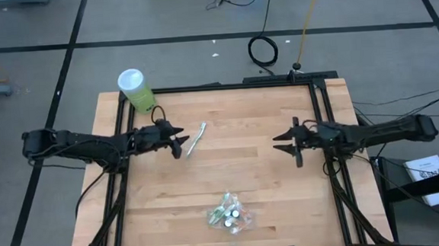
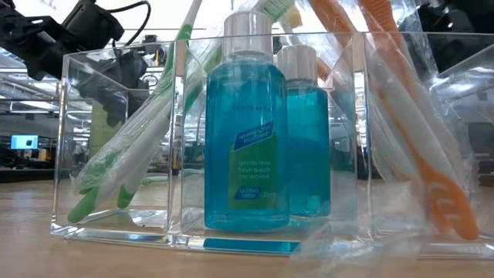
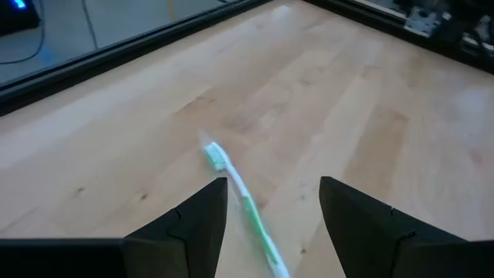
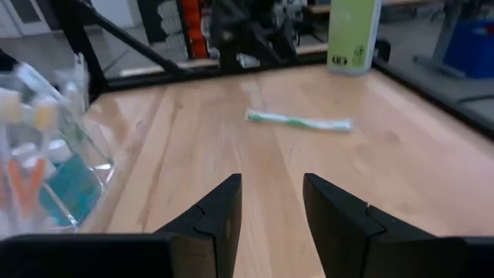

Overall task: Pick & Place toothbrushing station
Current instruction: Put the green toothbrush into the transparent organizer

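A green-white toothbrush (image 1: 196, 138) lies flat on the wooden table, left of centre; it also shows in the left wrist view (image 3: 245, 205) and the right wrist view (image 4: 297, 120). My left gripper (image 1: 181, 144) is open just left of it, and its fingers (image 3: 202, 212) point toward the brush from above the table without touching it. My right gripper (image 1: 282, 143) is open and empty right of centre. A clear compartment organizer (image 1: 229, 212) near the front edge holds green-white toothbrushes (image 2: 127, 174), blue white-capped bottles (image 2: 247, 147) and orange toothbrushes in clear wrap (image 2: 421, 147).
A green canister with a white lid (image 1: 135, 90) stands at the table's far left corner. A black frame (image 1: 232, 85) runs along the table's edges. Bare wood lies between the two grippers (image 1: 240, 148).
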